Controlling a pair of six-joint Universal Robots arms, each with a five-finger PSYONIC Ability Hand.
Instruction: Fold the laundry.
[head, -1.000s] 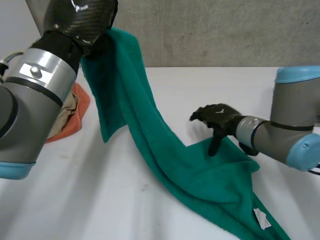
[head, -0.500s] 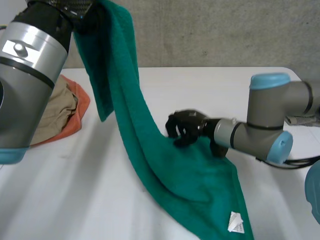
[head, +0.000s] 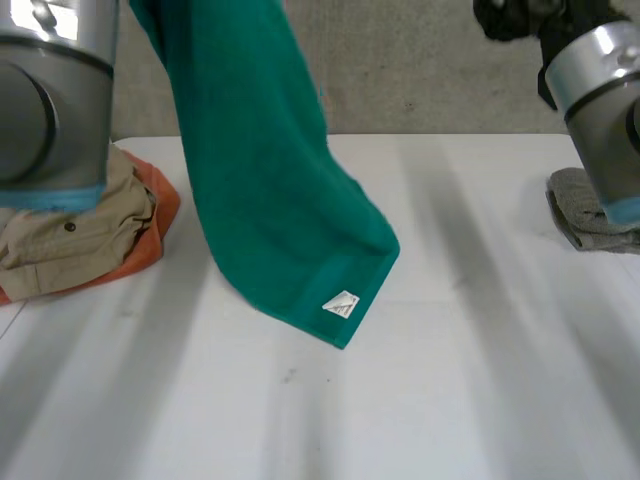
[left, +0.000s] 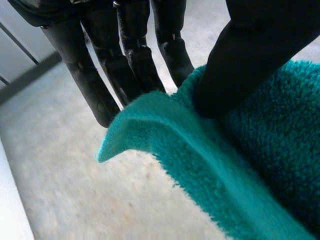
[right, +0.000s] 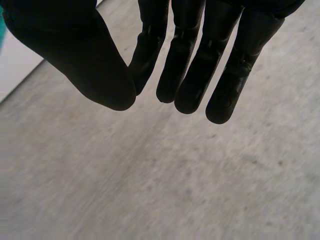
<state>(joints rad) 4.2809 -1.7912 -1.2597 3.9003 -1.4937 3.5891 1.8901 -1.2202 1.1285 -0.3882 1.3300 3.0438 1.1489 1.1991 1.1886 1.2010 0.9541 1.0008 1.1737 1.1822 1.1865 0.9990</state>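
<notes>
Towel first: the green towel (head: 265, 200) hangs full length from our left hand (left: 250, 60), its upper edge pinched between thumb and fingers. Its lower corner, with the white label (head: 341, 304), dangles low over the table (head: 450, 400); we cannot tell whether it touches. We judge it soft, thick and limp, light enough for one pinch yet apt to swing. The free corner by the label looks the best second hold. Our right hand (right: 190, 55) is up high, fingers relaxed, holding nothing. A heap of khaki and orange clothes (head: 70, 235) lies at the table's left, a grey cloth (head: 585, 215) at its right.
</notes>
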